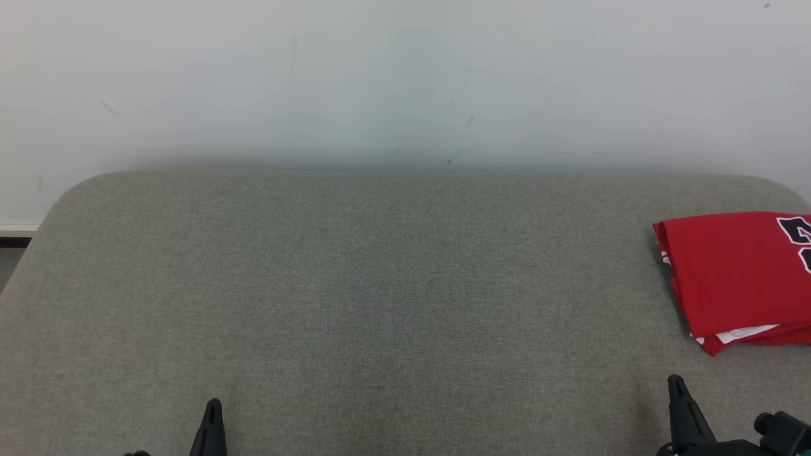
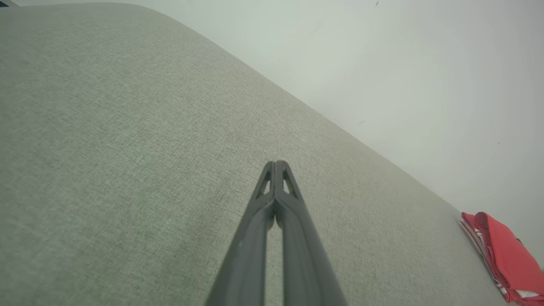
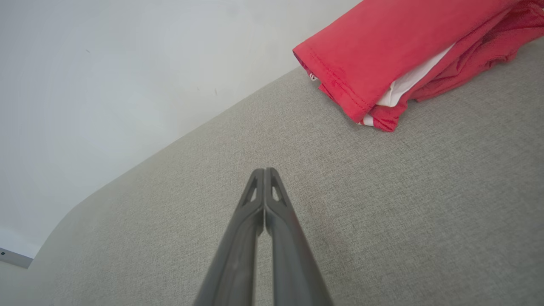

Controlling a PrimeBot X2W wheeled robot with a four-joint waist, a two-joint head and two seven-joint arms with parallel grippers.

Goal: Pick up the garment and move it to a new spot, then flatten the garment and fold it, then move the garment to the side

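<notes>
Looking at the head view, you find the garment (image 1: 735, 278) folded into a compact red packet at the right edge of the frame. It lies on the grey padded surface (image 1: 380, 285) and the border cuts it off, so you cannot see its full extent. That spot, well away from the middle of the pad, reads as the "to the side" placement the task asks for, and I judge the folding to be done.

The left gripper (image 1: 213, 408) sits at the lower left and the right gripper (image 1: 676, 383) at the lower right, below the packet and apart from it. In each wrist view the two dark fingers meet at the tips, pressed together with nothing between them, so neither holds cloth. Being parked low and clear of the fabric suits a finished release: nothing is dragging on the fold.

As for heading, the smooth folded edge faces frame left, and the stacked hems, with a sliver of white sleeve showing between red layers, face the bottom of the frame. The navy numerals lie face up at the upper right of the packet. Its long axis appears to run left to right, out past the right border, though you cannot confirm that with the far end out of frame
</notes>
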